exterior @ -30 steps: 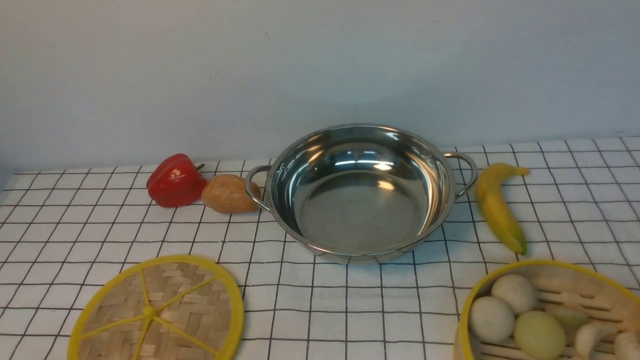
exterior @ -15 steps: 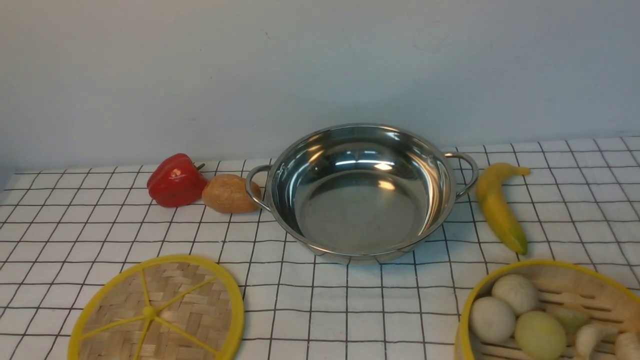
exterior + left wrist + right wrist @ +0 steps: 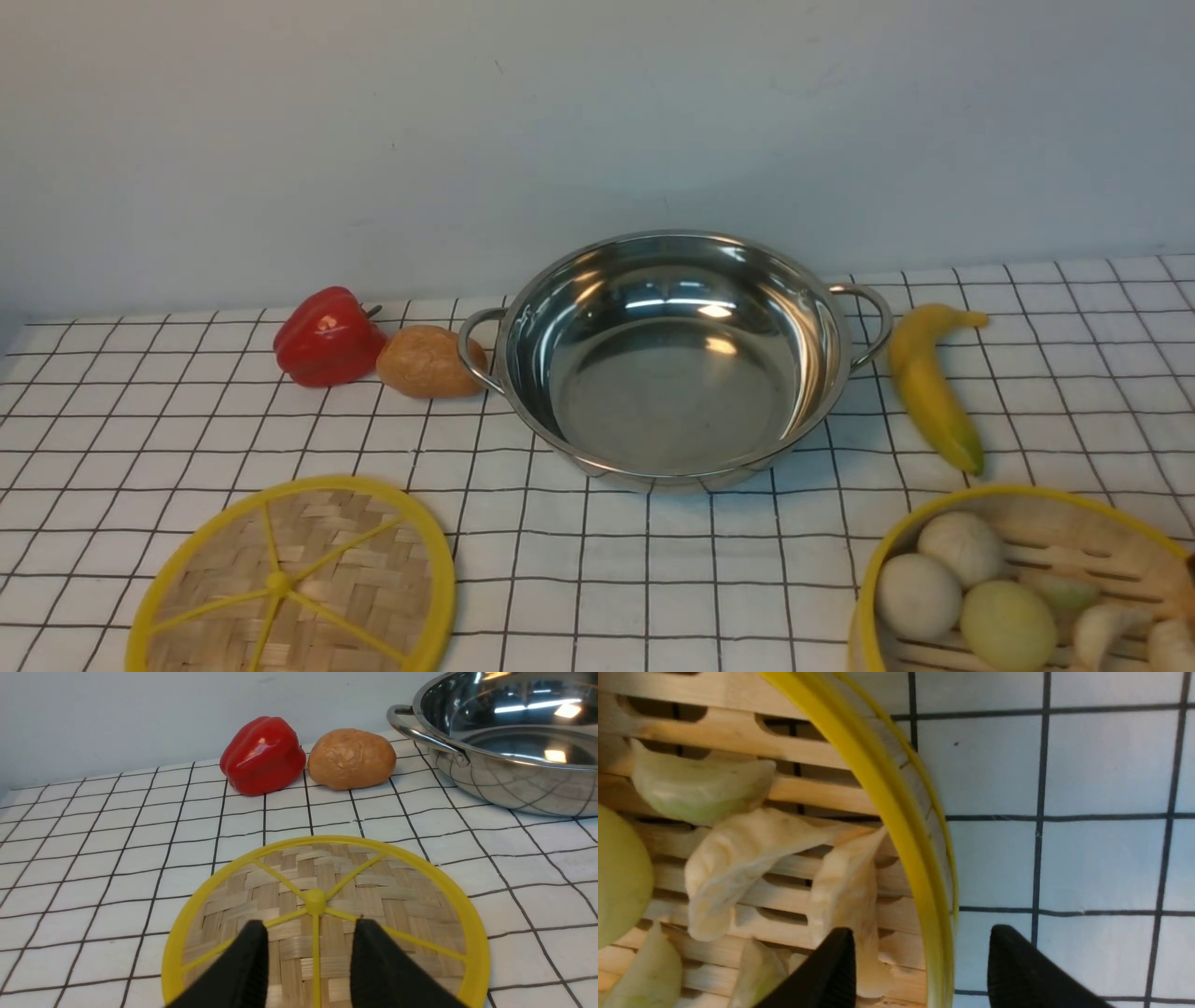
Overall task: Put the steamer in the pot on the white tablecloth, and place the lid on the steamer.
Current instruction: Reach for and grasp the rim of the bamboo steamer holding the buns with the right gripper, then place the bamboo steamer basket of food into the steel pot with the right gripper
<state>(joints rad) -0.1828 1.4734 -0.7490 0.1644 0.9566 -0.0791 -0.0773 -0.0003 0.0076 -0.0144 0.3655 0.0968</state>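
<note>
Straddling the yellow rim of the steamer (image 3: 1092,551), the right gripper (image 3: 922,931) is standing partly open. One finger is sitting inside the basket above a white dumpling (image 3: 752,858), the other outside above the white tablecloth (image 3: 597,560). It is gripping nothing.

The left gripper (image 3: 310,926) is hovering just short of the lid (image 3: 289,583), on its near side, jaws partly open with a yellow spoke showing beyond them, holding nothing. The tips are clear of the weave.

The steamer is sitting on the cloth at near right, well apart from the pot (image 3: 672,392). The lid is lying flat at near left. The pot is standing empty at centre back, with a red pepper (image 3: 327,338) and a brown lump (image 3: 429,362) lying to its left and a banana (image 3: 929,387) to its right.
</note>
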